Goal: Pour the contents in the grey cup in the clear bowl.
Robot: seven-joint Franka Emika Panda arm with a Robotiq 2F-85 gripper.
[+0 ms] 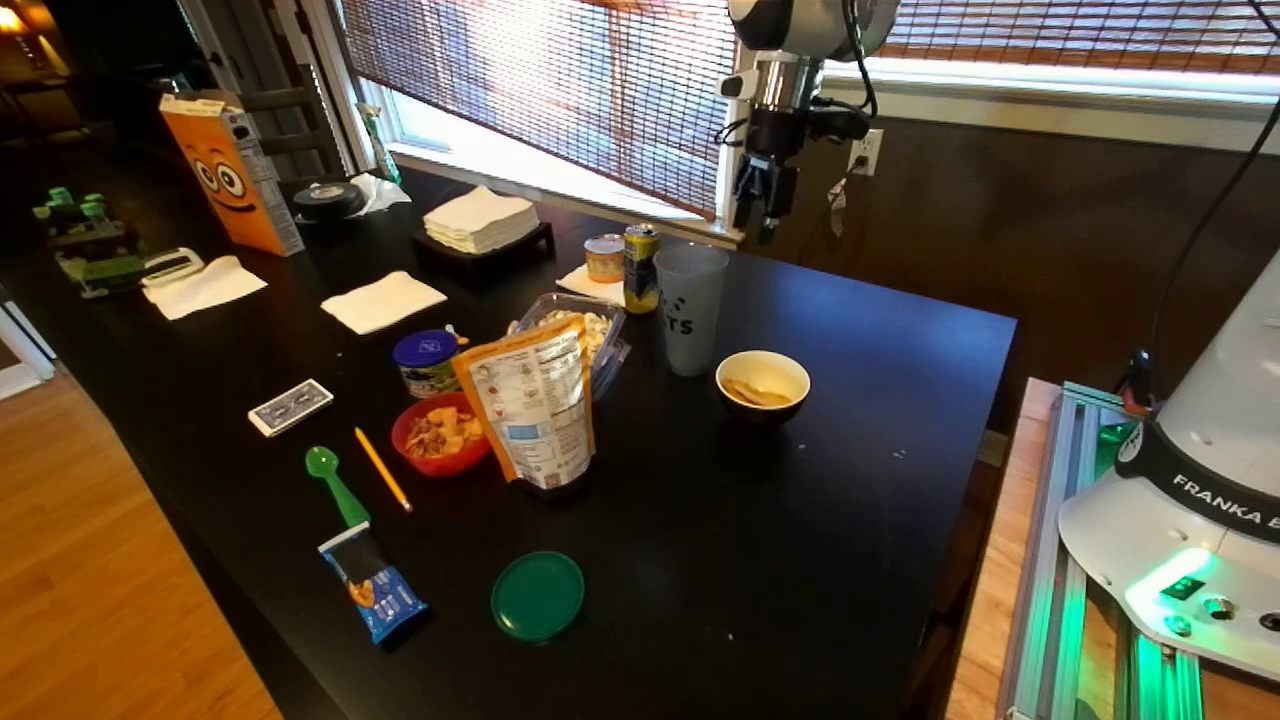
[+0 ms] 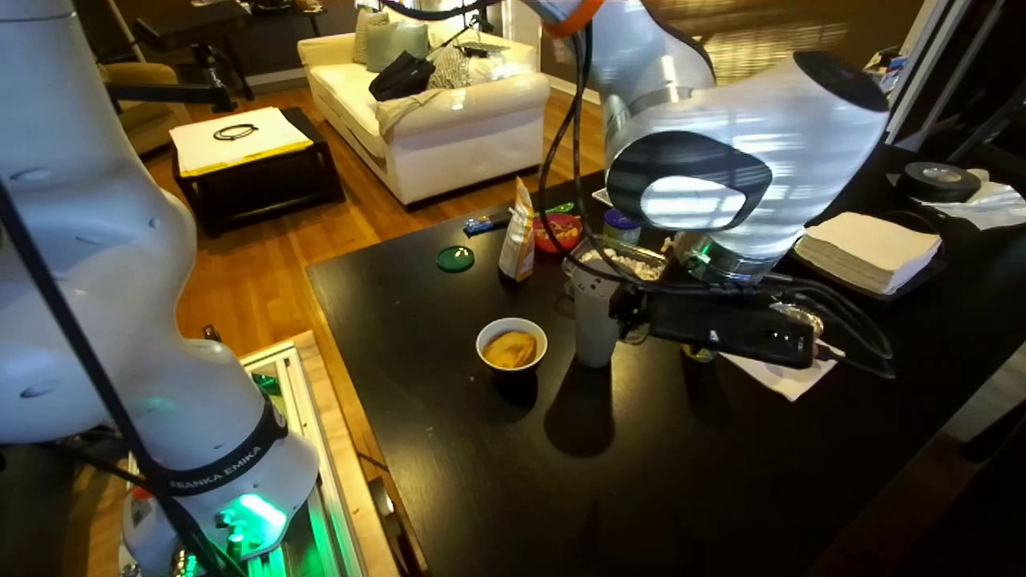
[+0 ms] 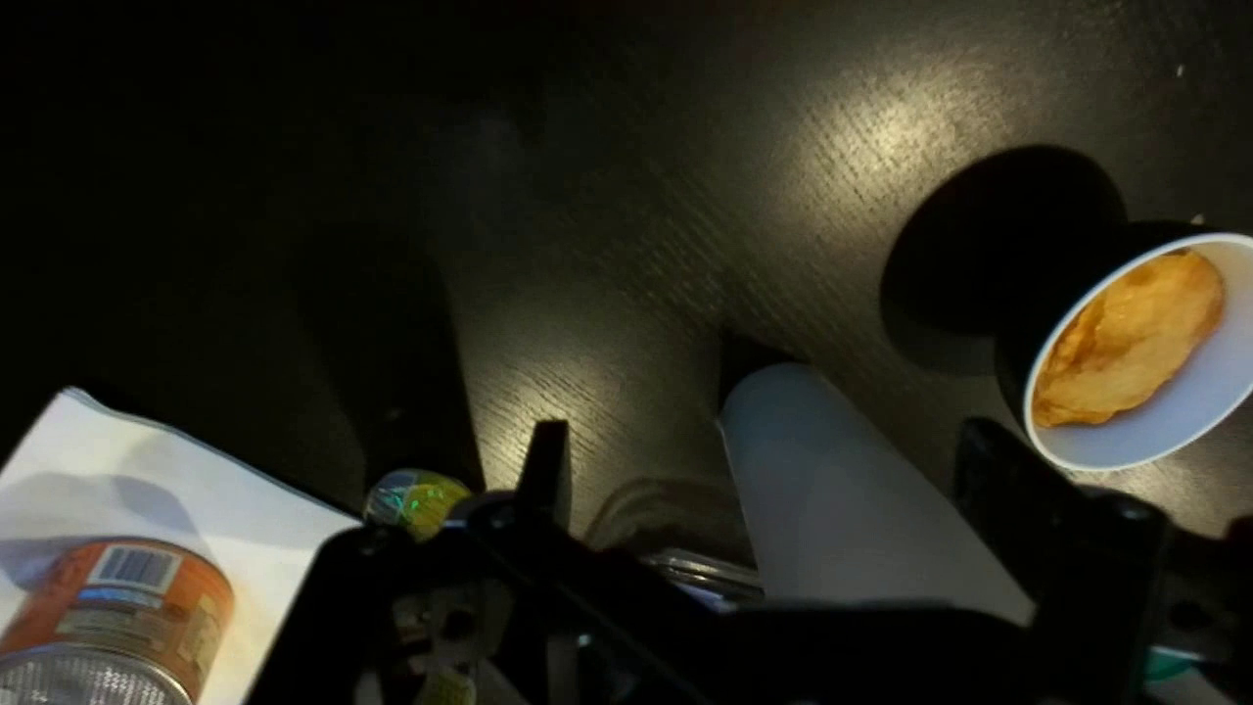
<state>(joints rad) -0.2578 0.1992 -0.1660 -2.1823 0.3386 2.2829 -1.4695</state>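
In an exterior view: one claw (image 1: 757, 215), black, hanging in the air from the arm (image 1: 815, 25), apart from the articles on the dark worktop (image 1: 800, 560). One grey cup (image 1: 692, 310), tall, frosted, black lettering, standing upright. One dark bowl (image 1: 770, 368), cream inside, chips (image 1: 755, 396) within, just beside the cup. One yellow can (image 1: 641, 270), upright, near the cup. One see-through container (image 1: 612, 335), pale pieces (image 1: 595, 330) inside, partly behind an orange-and-white pouch (image 1: 535, 420). One red bowl (image 1: 440, 466), orange snacks (image 1: 440, 435) within. One green lid (image 1: 538, 596), lying flat. In an exterior view: one white sofa (image 2: 473, 120), beyond the worktop; grey cup upright, partly overlapped by black wrist parts (image 2: 729, 328), its shadow (image 2: 581, 417) cast on the worktop. In the wrist view: two fingers (image 3: 545, 480) of the claw, spread wide with a broad gap, gripping nothing; grey cup visible beyond the gap, apart from the fingers. One tin (image 3: 127, 617), orange label, on a white napkin (image 3: 264, 529). One piece of clear plastic (image 3: 675, 509), mostly hidden, beside the cup; whether this or the container is the bowl of the task cannot be told.
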